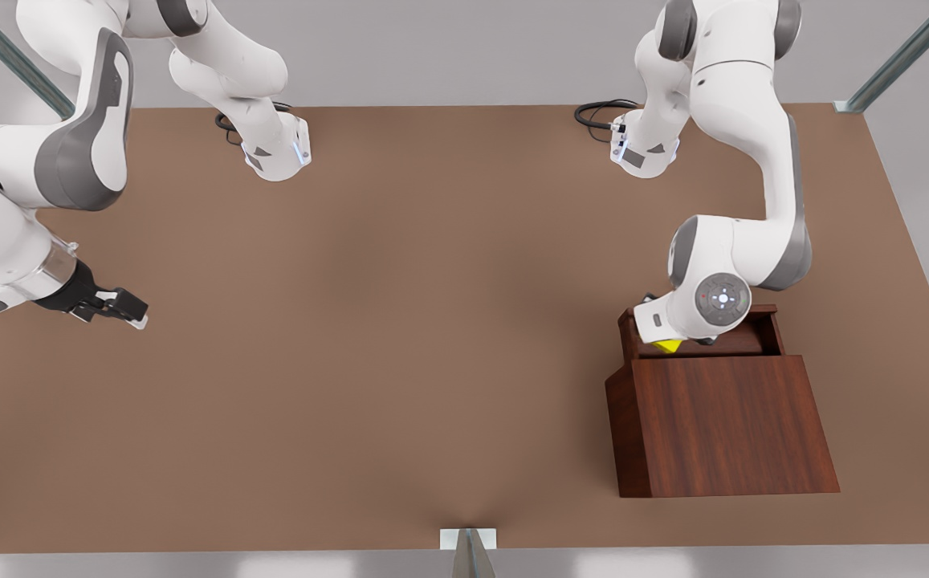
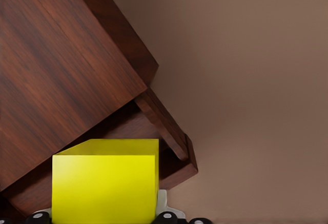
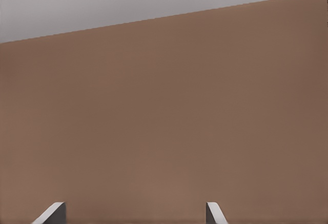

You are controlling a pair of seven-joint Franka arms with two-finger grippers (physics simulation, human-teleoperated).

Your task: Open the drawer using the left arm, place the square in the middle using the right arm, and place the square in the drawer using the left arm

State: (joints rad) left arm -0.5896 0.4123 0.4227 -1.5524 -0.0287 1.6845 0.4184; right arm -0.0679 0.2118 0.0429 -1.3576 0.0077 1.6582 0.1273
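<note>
Nearest, the cabinet (image 1: 725,421) sits by the desk's (image 1: 400,337) near edge, toward the front view's right corner, its drawer (image 1: 768,331) slid open on the far side. Over that drawer the left gripper (image 2: 105,215) clenches the yellow square (image 1: 667,345), which hangs above the open box. Across the desk, by the front view's left edge, the right gripper (image 1: 128,309) waits with fingers (image 3: 51,215) spread apart, grasping nothing

No readable text, label, brand, number or sign appears on anything
</note>
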